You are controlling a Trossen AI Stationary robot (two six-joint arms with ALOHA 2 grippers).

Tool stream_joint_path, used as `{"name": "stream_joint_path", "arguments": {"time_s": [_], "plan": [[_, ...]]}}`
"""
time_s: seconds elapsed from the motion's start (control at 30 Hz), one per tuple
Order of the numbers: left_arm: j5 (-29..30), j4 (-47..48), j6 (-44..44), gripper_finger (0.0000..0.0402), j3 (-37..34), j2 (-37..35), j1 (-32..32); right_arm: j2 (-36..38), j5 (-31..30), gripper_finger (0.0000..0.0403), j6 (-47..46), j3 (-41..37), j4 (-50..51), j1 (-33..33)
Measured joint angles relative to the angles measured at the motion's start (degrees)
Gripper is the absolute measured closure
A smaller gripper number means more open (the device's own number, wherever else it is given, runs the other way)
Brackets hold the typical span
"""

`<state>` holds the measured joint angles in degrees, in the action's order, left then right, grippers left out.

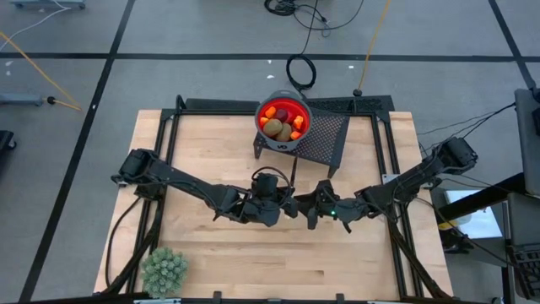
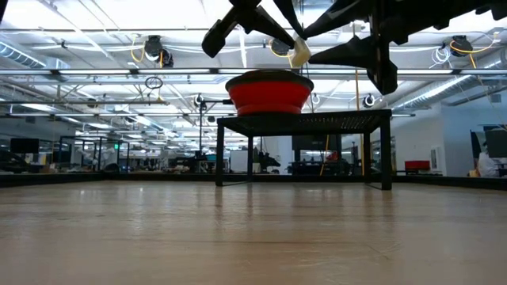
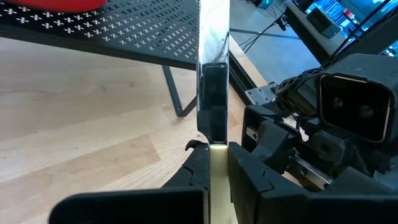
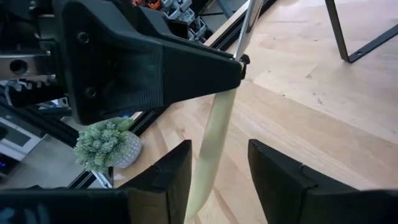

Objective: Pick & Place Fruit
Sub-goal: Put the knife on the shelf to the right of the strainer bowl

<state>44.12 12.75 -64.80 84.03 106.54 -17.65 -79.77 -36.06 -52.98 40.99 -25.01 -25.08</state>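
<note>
A knife with a pale yellow handle [image 4: 214, 134] and a shiny blade [image 3: 213, 68] hangs in the air over the middle of the table, with my left gripper [image 3: 217, 168] shut on it. My right gripper [image 4: 221, 180] faces it from the right, open, one finger on either side of the handle's free end. The fruit [image 1: 283, 125], brown, red and orange pieces, lies in a red bowl [image 1: 301, 114]. The bowl stands on a black perforated stand [image 1: 327, 139] at the table's far side. My left gripper pinches the knife between its two fingers on the handle's blade end [image 3: 218, 152], coming level from the table's left. The fingers lie across the knife. The knife is lifted clear of the table, blade slanting away beyond the fingers, handle reaching toward my right gripper. Whether my right gripper's fingers touch the handle I cannot tell.
A pale green spiky plant ball [image 1: 164, 270] sits at the table's near left corner. Black frame rails [image 1: 169, 127] run along the table's left, right and far edges. Bare wood [image 1: 219, 148] lies left of the stand and in front of both grippers.
</note>
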Motion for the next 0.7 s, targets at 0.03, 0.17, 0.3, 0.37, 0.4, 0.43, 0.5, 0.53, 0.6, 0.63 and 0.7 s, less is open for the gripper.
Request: {"name": "stream_joint_path", "arguments": {"time_s": [0.03, 0.17, 0.3, 0.37, 0.4, 0.43, 0.5, 0.53, 0.6, 0.63, 0.7], "plan": [[0.0, -0.02, -0.02, 0.038, 0.0, 0.0, 0.0, 0.0, -0.04, 0.0259, 0.14, 0.0, -0.01, 0.0], [0.0, -0.01, -0.02, 0.038, 0.02, 0.0, 0.0, -0.8, 0.06, 0.0271, 0.28, 0.0, -0.65, 0.0], [0.02, 1.33, -0.33, 0.038, 0.04, 0.0, 0.0, -3.24, 0.1, 0.027, 0.54, -0.02, -3.83, -0.02], [0.23, 2.49, -1.07, 0.038, 0.04, 0.0, -0.19, -3.96, 0.12, 0.0266, 0.98, -0.02, -4.44, 0.0], [0.46, 2.68, -1.51, 0.038, 0.04, 0.0, -0.32, -3.97, 0.14, 0.0264, 1.34, -0.04, -4.43, 0.0], [0.79, 2.76, -1.84, 0.038, 0.04, 0.0, -0.45, -3.92, 0.1, 0.0263, 1.48, -0.04, -4.76, 0.0], [0.92, 2.53, -1.84, 0.038, 0.04, 0.0, -0.48, -3.82, 0.18, 0.026, 1.52, -0.02, -5.67, 0.0], [0.91, 2.4, -1.56, 0.038, 0.04, 0.0, -0.52, -3.83, 0.34, 0.0259, 1.39, -0.02, -5.56, 0.0], [0.86, 2.44, -0.9, 0.038, 0.04, 0.0, -0.52, -3.87, 0.99, 0.0257, 1.3, -0.02, -5.15, 0.0], [0.87, 2.44, -0.84, 0.038, 0.04, 0.0, -0.54, -3.85, 1.69, 0.0257, 1.36, -0.02, -5.12, 0.0], [0.87, 2.45, -0.84, 0.038, 0.04, 0.0, -0.67, -3.85, 1.67, 0.0259, 1.89, -0.02, -5.0, 0.0]]}}
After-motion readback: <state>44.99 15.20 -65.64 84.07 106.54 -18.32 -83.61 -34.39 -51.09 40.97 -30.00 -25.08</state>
